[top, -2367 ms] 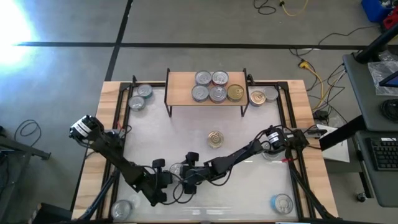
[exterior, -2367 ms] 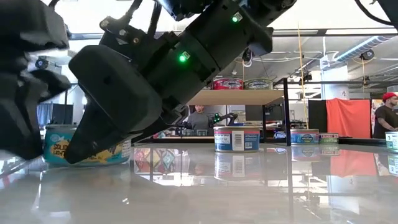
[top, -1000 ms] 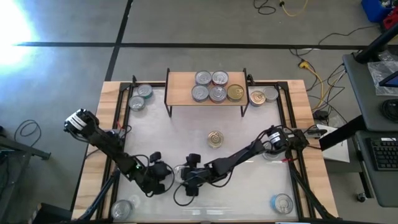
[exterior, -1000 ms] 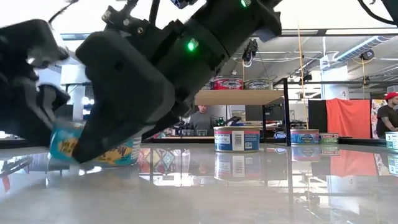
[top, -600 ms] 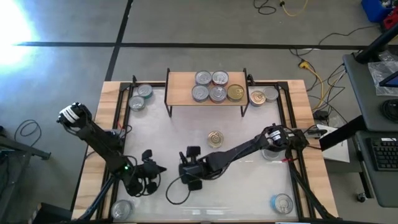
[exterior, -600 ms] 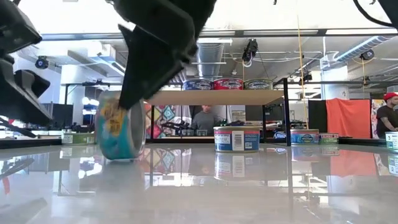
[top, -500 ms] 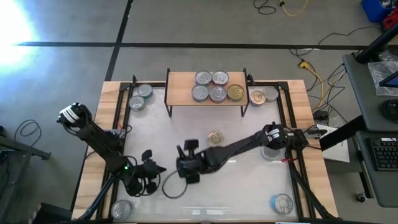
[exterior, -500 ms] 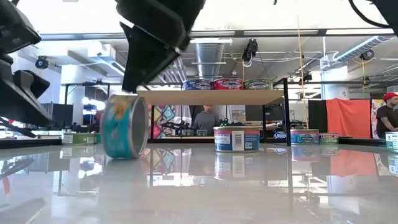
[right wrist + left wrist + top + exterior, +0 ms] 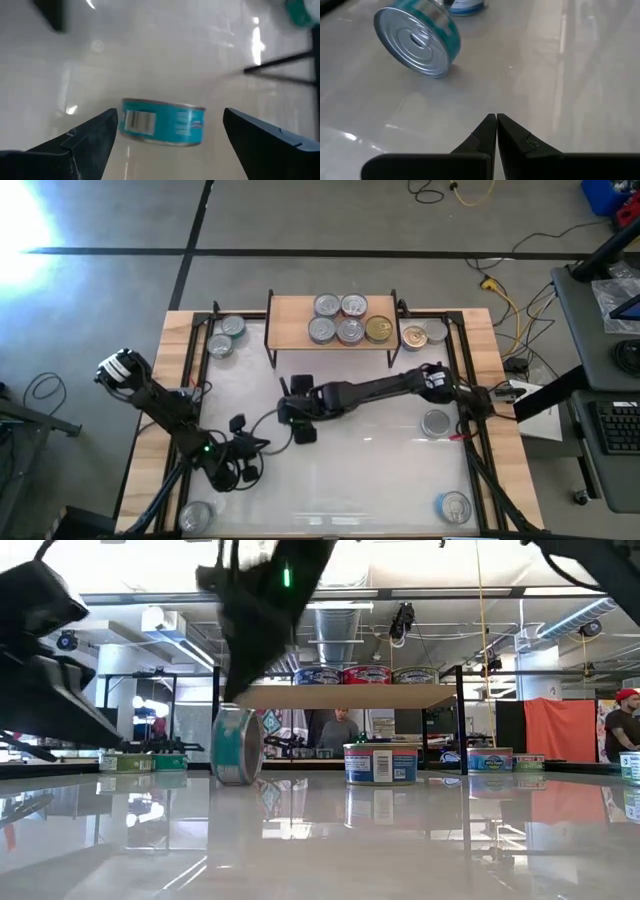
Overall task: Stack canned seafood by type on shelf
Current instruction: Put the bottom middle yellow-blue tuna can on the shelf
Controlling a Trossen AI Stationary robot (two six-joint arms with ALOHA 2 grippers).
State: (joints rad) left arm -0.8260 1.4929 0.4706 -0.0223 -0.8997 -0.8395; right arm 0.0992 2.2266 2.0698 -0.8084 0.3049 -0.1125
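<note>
- Dark fingers of my right gripper [image 9: 167, 137] stand wide apart with nothing between them; in the high view this gripper [image 9: 297, 412] hangs over the middle of the table [image 9: 380, 470], just in front of the shelf [image 9: 290, 315].
- Teal-sided, the tin [image 9: 163, 122] lies straight ahead in that gap, a little beyond the tips and untouched, its label side facing me.
- Standing on its edge rather than flat [image 9: 238, 745], the tin has its round axis level with the table, so I judge it free to roll; the left wrist view shows its silver lid [image 9: 416, 46] tilted to one side.
- My left gripper [image 9: 496, 131], fingers pressed shut and empty, waits nearer the table's front-left; the tin is off ahead of it, clearly apart.
- By my reading the right arm is nearer and already lined up, so the grab is its job.
- Five tins already sit on the shelf.
</note>
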